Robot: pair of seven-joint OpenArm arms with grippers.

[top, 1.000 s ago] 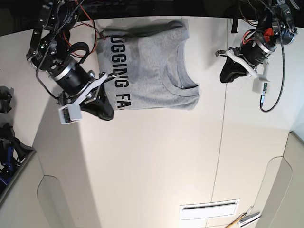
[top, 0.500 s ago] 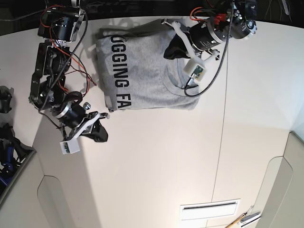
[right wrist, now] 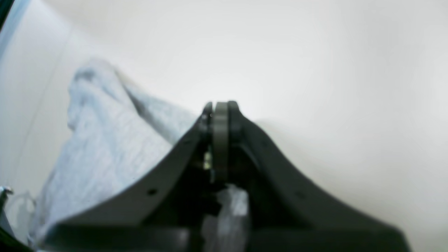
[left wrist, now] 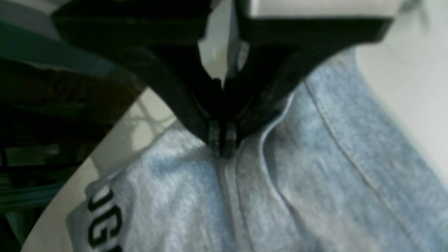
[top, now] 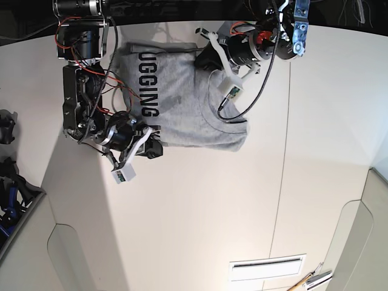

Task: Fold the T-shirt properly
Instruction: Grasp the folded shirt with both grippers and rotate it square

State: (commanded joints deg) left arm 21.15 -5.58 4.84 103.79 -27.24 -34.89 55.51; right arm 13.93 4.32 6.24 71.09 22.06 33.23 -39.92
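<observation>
The light grey T-shirt (top: 188,109) lies partly folded at the far side of the white table, black lettering showing along its left part. My left gripper (top: 205,57) sits at its far edge, jaws shut on a raised fold of the T-shirt (left wrist: 315,175) beside a stitched hem; in the wrist view the left gripper (left wrist: 221,148) tips meet in the cloth. My right gripper (top: 156,149) is at the shirt's near-left corner. In its wrist view the right gripper (right wrist: 218,105) is shut with nothing showing between its tips, bare table beyond and the T-shirt (right wrist: 105,147) rumpled to its left.
A seam (top: 285,151) runs down the table right of the shirt. A white slotted plate (top: 267,267) and a pencil-like tool (top: 312,280) lie at the near edge. Dark and blue hardware (top: 9,194) stands off the table's left edge.
The left arm swung in from the right onto the shirt's far edge, and the far-right cloth is drawn inward. The right arm drew back, then returned to the near-left corner.
</observation>
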